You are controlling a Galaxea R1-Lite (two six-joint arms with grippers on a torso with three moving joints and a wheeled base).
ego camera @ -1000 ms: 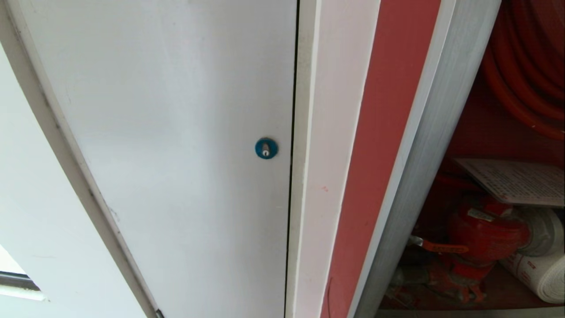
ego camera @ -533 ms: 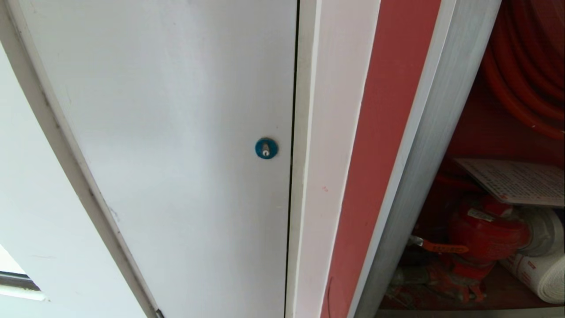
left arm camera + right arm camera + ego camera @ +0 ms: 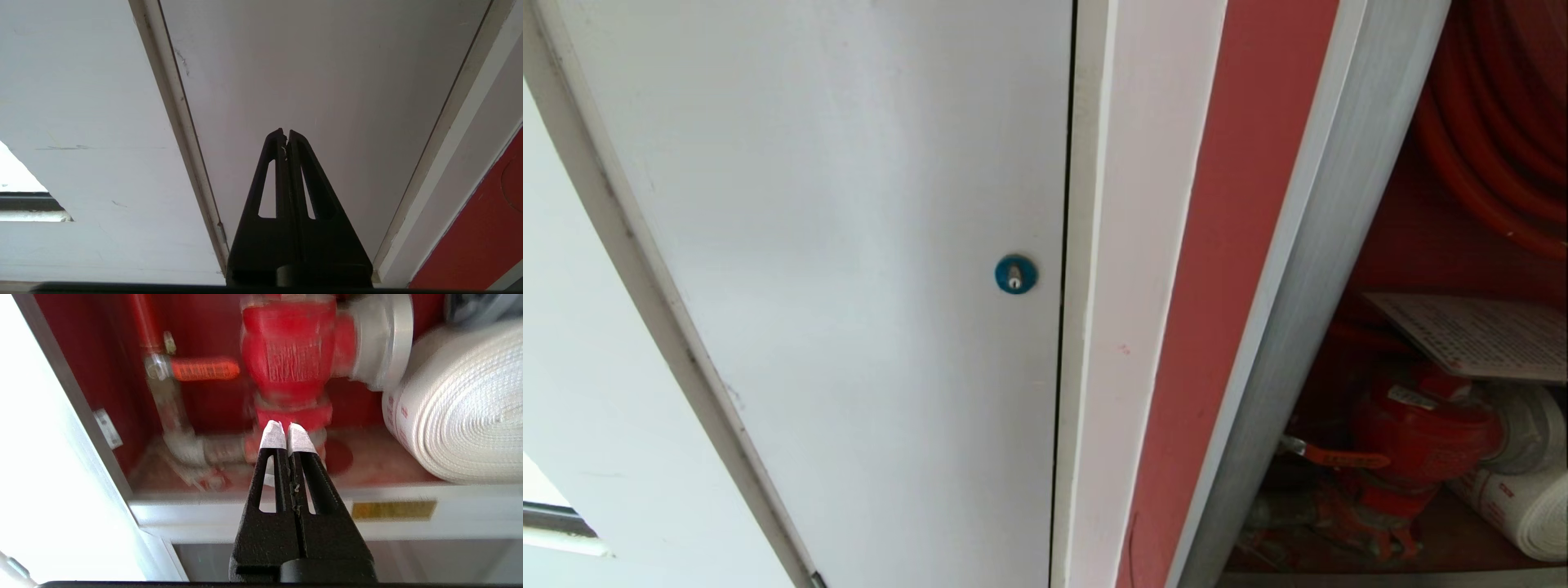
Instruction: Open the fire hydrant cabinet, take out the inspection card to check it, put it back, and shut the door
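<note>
A: Where does the thin white printed inspection card [image 3: 1482, 335] lie?

B: Inside the open silver-framed, red-lined fire hydrant cabinet [image 3: 1307, 269], lying flat above the red valve [image 3: 292, 347] and white rolled hose [image 3: 466, 416], long edge running sideways.

A: Which arm is nearer?

B: The right gripper [image 3: 282, 433], pressed shut and empty, at the cabinet's lower sill, below the card. The left gripper [image 3: 285, 136], also shut, faces the plain white panel [image 3: 849, 245].

Open fire hydrant cabinet [image 3: 1307, 269]; inspection card [image 3: 1478, 335] lies flat above the valve.
</note>
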